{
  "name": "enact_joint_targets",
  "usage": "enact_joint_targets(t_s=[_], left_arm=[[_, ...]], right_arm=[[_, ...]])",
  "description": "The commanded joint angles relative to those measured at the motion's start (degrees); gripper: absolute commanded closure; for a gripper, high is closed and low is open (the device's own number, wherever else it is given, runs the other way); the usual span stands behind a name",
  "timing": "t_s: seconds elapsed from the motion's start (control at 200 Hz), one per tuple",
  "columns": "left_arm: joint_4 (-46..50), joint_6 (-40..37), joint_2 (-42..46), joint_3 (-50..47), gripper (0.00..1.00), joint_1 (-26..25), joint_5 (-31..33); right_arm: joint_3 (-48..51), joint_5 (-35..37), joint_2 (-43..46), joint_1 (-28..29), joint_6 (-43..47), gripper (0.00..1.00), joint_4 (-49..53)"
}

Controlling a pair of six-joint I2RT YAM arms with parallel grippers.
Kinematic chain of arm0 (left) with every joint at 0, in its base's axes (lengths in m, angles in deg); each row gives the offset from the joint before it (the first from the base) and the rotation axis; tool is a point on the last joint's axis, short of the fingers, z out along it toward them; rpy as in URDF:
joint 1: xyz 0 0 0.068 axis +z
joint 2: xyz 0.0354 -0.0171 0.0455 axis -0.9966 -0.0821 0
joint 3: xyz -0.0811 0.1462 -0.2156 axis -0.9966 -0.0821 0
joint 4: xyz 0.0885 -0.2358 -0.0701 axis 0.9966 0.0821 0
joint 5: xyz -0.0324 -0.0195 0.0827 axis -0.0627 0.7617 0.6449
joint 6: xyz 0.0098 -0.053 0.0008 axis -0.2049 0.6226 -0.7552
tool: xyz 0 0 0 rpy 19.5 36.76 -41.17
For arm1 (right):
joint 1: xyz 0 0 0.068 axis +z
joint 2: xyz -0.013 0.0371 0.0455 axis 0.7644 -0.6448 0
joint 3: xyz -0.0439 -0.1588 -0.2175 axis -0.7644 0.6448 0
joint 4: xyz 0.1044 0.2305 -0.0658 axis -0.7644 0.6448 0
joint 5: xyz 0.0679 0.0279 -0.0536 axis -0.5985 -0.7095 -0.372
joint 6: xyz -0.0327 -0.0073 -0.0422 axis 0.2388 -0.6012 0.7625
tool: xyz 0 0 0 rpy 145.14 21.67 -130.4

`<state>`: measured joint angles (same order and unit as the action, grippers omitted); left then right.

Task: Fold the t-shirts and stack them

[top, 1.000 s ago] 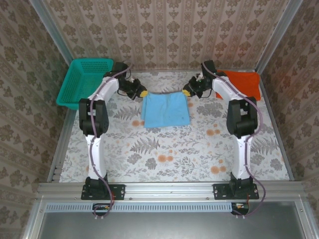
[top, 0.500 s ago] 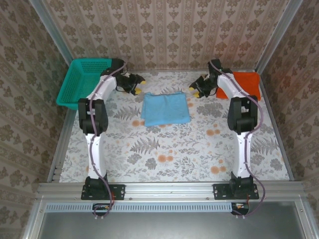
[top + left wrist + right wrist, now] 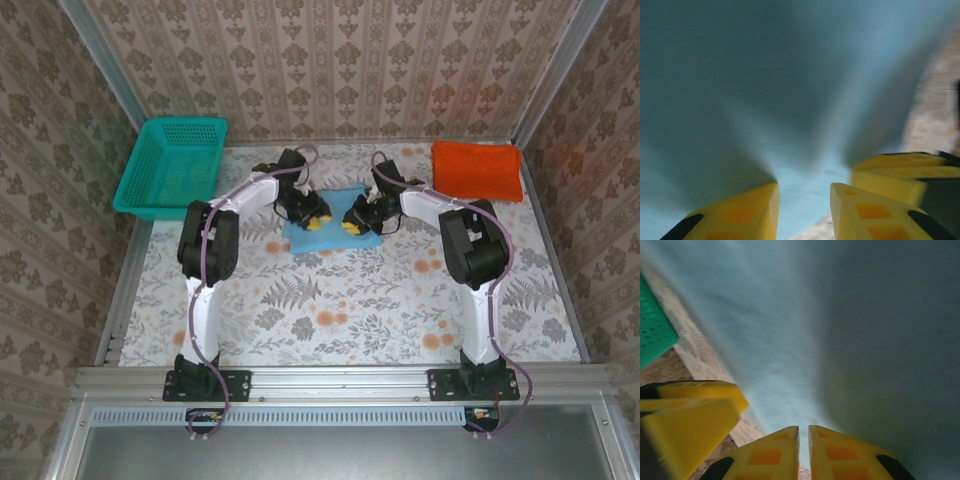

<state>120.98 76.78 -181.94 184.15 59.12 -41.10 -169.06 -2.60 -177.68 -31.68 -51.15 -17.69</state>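
**Top view.** The light blue t-shirt [image 3: 334, 240] lies folded at the middle of the tabletop [image 3: 330, 300]. The orange t-shirt [image 3: 477, 170] lies folded flat at the far right, and the teal basket [image 3: 170, 165] stands at the far left. Both arms reach inward over the light blue t-shirt, and the left hand [image 3: 315, 222] and right hand [image 3: 352, 225] sit just beside each other above it.

**Right wrist view.** The fingers [image 3: 850, 455] are nearly together, with a thin strip of blue cloth showing between them.

**Left wrist view.** The fingers [image 3: 740, 215] stand a little apart, with cloth in the gap and creases running into it. They do not bite on it yet.

**Judged step.** The hands are moving in to take hold of the light blue t-shirt, either for a further fold or to carry it to the orange t-shirt. To do this well, both hands should catch every layer, rise together and level, and keep the edge between them taut. They are near enough to collide, so each should keep clear of the other.
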Motion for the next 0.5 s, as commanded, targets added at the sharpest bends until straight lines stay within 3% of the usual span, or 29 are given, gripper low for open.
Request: enact_joint_targets(t_s=[0.0,0.135,0.32,0.495], left_arm=[[4.7,-5.9,0.1,-4.1,0.68,0.9,6.9],[4.9,-8.0,3.0,-13.6,0.68,0.9,11.4],[2.0,-7.3,11.0,-26.5,0.67,0.4,10.5],[4.9,-8.1,19.3,-29.5,0.62,0.4,11.0]], right_arm=[[4.4,3.5,-0.5,-0.8,-0.8,0.87,-3.0],[12.2,4.1,2.1,-0.7,-0.1,0.87,-5.5],[25.1,3.7,8.9,0.3,-1.1,0.87,-11.8],[32.9,3.0,19.0,3.1,-1.3,0.72,-16.4]])
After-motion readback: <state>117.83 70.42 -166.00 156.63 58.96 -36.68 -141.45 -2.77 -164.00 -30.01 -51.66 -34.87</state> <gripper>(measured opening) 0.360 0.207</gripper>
